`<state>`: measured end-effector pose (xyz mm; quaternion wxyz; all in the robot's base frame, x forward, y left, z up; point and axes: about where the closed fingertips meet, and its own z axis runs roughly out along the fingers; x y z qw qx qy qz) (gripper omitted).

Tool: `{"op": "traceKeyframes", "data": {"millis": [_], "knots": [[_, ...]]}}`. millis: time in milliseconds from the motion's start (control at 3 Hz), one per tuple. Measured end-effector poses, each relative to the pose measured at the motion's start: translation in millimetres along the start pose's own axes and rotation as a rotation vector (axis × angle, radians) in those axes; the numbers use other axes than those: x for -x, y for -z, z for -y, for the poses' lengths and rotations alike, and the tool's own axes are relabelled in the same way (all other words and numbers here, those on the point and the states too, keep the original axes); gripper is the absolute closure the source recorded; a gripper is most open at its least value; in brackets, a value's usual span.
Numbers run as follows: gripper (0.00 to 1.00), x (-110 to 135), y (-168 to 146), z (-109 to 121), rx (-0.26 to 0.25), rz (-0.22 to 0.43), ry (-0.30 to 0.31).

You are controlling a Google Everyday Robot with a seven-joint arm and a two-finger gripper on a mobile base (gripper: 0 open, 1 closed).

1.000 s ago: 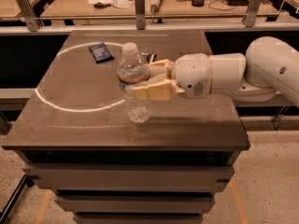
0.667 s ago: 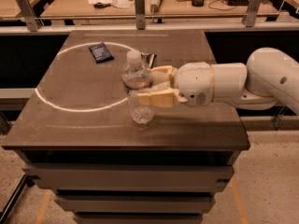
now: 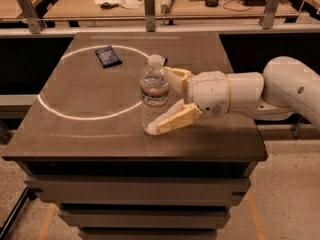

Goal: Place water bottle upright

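Fingers [image 3: 177, 118] spread apart, one either side of the water bottle [image 3: 152, 84], a clear ribbed one with white cap and red-banded white label, standing upright at the white ring's [image 3: 60, 115] 4 o'clock edge on the table [image 3: 75, 134]; gripper [image 3: 158, 100] reaches in from 3 o'clock, dark blue packet [image 3: 108, 56] at the bottle's 10.

- Arm [image 3: 292, 86] enters from the right edge of the frame, white and rounded, reaching roughly level toward the centre.
- Wrist [image 3: 212, 94]: a white cylinder right of centre, pointing left.
- Gripper [image 3: 161, 99] at mid-frame, facing left.
- Tan fingers [image 3: 175, 119] spread wide apart: one angles to the upper left, the other slopes down to the lower left.
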<state>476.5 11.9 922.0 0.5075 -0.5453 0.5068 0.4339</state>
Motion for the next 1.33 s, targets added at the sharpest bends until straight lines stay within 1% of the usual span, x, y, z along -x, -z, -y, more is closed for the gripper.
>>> {"op": "traceKeyframes", "data": {"millis": [333, 667, 1000, 1333], "knots": [[0.00, -4, 3, 2, 0.012, -0.002, -0.033], [0.00, -1, 16, 0, 0.005, -0.022, -0.046], [0.00, 7, 38, -4, -0.028, -0.076, -0.061], [0.00, 9, 41, -6, -0.034, -0.089, -0.067]]}}
